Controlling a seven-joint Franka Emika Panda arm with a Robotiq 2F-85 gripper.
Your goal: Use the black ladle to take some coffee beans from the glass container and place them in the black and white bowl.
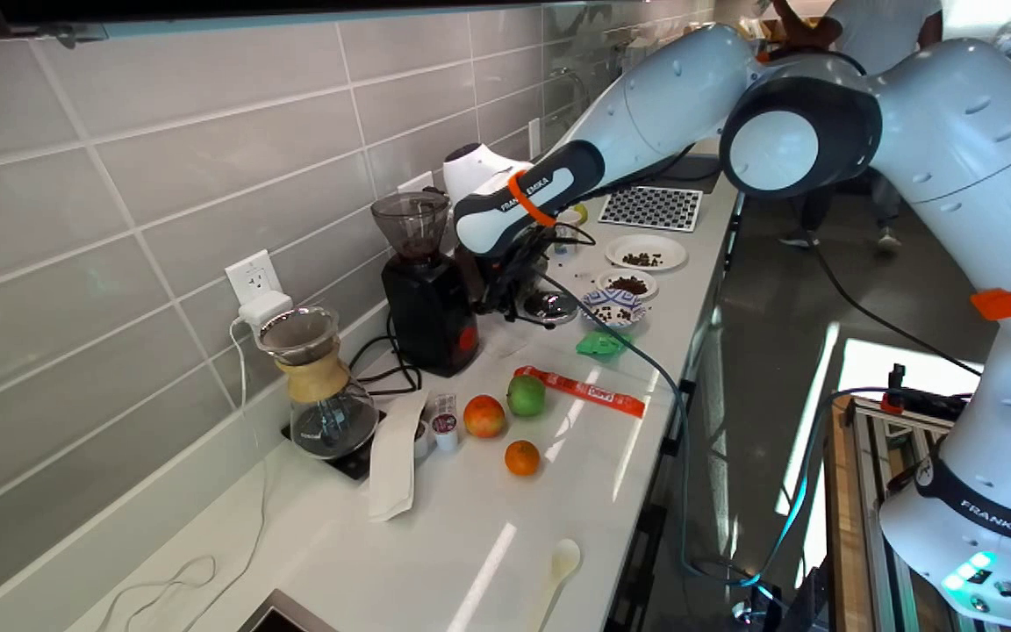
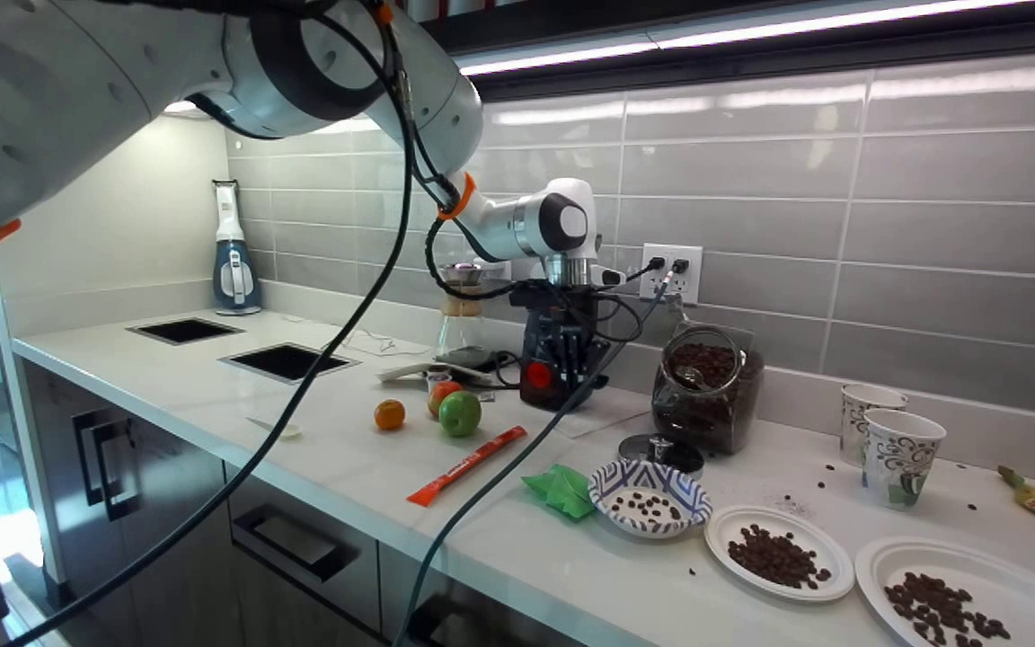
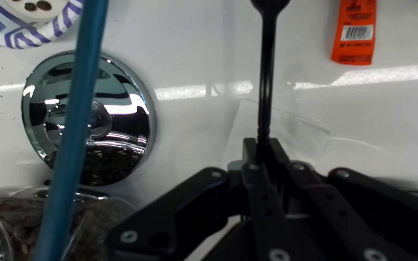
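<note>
one black ladle (image 3: 266,83) is held by its handle in the claw (image 3: 263,148), the fingertips (image 3: 249,150) clenched on either side, over a white worktop (image 2: 517,526). the slim shaft runs straight out from the grip to the top edge of the wrist view, where the flaring dark head is cut off. the glass container (image 2: 706,418), dark with coffee beans (image 2: 704,361), stands off to one side of the claw and apart from it, at lower left in the wrist view; in an exterior view it sits near the tiled wall (image 2: 931,314), its round, slanted mouth facing outward. a mirror-bright lid (image 3: 125,112) lies flat on the worktop just beside the container. past the lid, on the same side of the claw and well apart from it, sits the patterned bowl (image 2: 652,476), a scattering of dark beans (image 2: 648,509) in its base. a blue cable (image 3: 74,130) cuts across the lid and the container in the wrist view. on the opposite side of the ladle lies a red packet (image 3: 354,49). in both exterior views a black grinder (image 1: 431,307) stands close to the claw. a crumpled green packet (image 2: 562,491) rests just beside the bowl, and on the bowl's other side two white plates (image 2: 1021,584) carry brown heaps (image 2: 778,557).
</note>
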